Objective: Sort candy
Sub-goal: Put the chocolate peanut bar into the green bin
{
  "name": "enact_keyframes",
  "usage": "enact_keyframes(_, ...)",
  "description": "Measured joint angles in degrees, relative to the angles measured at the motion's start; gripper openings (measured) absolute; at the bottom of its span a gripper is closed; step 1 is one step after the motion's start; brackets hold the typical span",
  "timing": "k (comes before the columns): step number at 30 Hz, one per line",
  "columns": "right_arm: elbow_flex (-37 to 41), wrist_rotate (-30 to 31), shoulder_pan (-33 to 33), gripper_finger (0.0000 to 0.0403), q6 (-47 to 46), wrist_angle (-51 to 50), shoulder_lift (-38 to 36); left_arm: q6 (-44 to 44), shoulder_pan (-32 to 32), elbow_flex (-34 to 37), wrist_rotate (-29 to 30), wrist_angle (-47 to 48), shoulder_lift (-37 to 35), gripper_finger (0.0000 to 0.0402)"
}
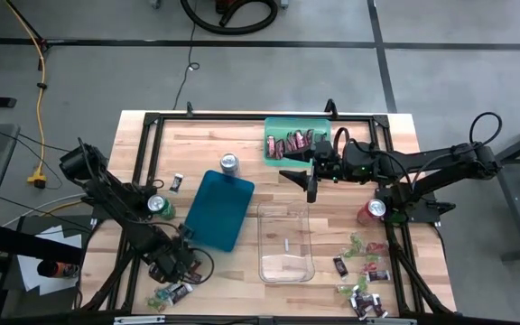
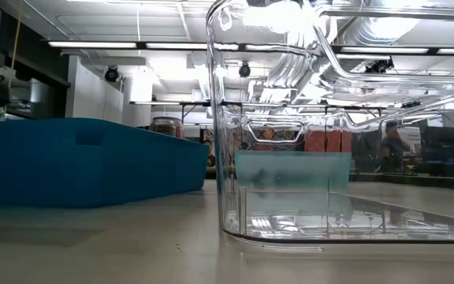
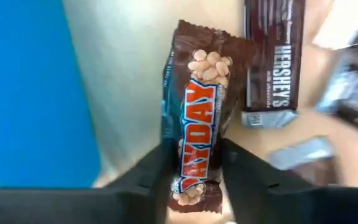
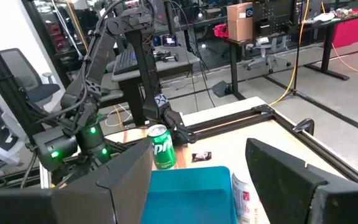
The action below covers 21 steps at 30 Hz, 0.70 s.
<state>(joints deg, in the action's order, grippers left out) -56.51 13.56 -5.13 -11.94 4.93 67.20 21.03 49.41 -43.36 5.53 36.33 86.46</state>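
Red bars (image 1: 289, 144) already fill the green tray (image 1: 325, 124), but the blue bin (image 1: 221, 208) and clear bin (image 1: 285, 241) look empty. The left gripper (image 3: 197, 171) pinches a PayDay bar (image 3: 199, 121) at the table's near-left corner; the right gripper (image 1: 312, 185) hangs spread beside the green tray. Loose candy (image 1: 364, 271) remains.

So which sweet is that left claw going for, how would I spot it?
Find the blue tray, then the left gripper near the table's front corner. Between its fingers lies the PayDay bar: brown wrapper, peanuts pictured, unlike the plain Hershey's bar alongside.
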Motion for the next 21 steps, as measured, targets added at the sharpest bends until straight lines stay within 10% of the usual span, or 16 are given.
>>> enact_keyframes(3, 0.0, 0.0, 0.0, 0.0252, 0.0, 0.0, 0.0, 2.8, 0.0, -3.3, -4.3, 2.5, -1.1, 0.0019)
enact_keyframes(9, 0.0, 0.0, 0.0, 0.0252, 1.8, 0.0, 0.0, 3.8, -1.9, -11.7, -7.1, 11.9, -10.3, 0.0009)
enact_keyframes(17, 0.0, 0.0, 0.0, 0.0252, 1.9, 1.0, -0.3, -2.3, -17.1, -19.7, 18.7, 7.4, -25.8, 0.0002)
enact_keyframes(21, 0.0, -0.8, 0.0, 0.0252, 1.9, 3.5, -0.4, -11.2, -28.8, -18.9, 21.6, -5.8, -28.6, 0.0001)
